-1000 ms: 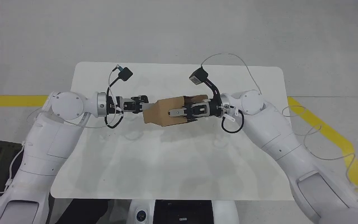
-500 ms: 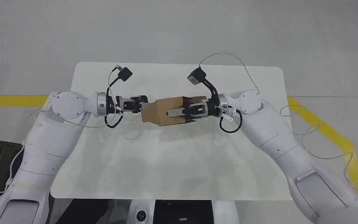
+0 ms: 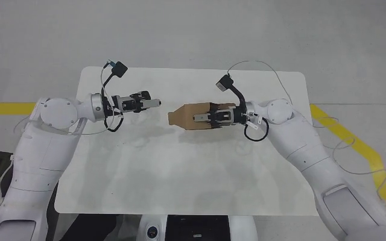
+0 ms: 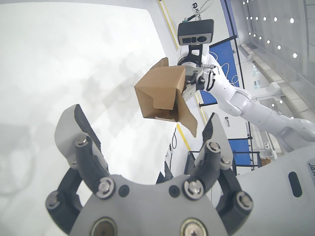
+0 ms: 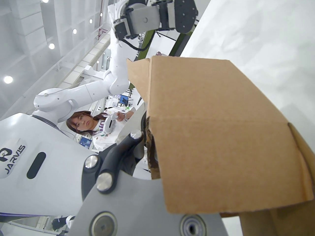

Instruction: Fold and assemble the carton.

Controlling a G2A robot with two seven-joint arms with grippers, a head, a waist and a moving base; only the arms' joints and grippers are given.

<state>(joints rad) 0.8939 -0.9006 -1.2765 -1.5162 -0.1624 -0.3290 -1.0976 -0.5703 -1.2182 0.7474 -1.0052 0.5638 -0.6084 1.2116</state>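
**Cardboard carton lies at 3 o'clock of the free gripper**

Held above the table, the carton's long axis runs 9 to 3 o'clock. The right gripper is clamped on its 3 o'clock end. The left gripper, fingers apart and empty, sits near but clear at the carton's 10 o'clock, facing the half-folded end, so it is likely the one to fold.

Slim pickings for lettering, folks. From the left wrist camera we spot a white wall panel in the room behind, with a round logo and a short dark word running down below it. Lower down, a second white panel has the same sort of mark, much smaller, and we can't make out its letters. From the right wrist camera, a little blue sign sits far back, too tiny for us to read.
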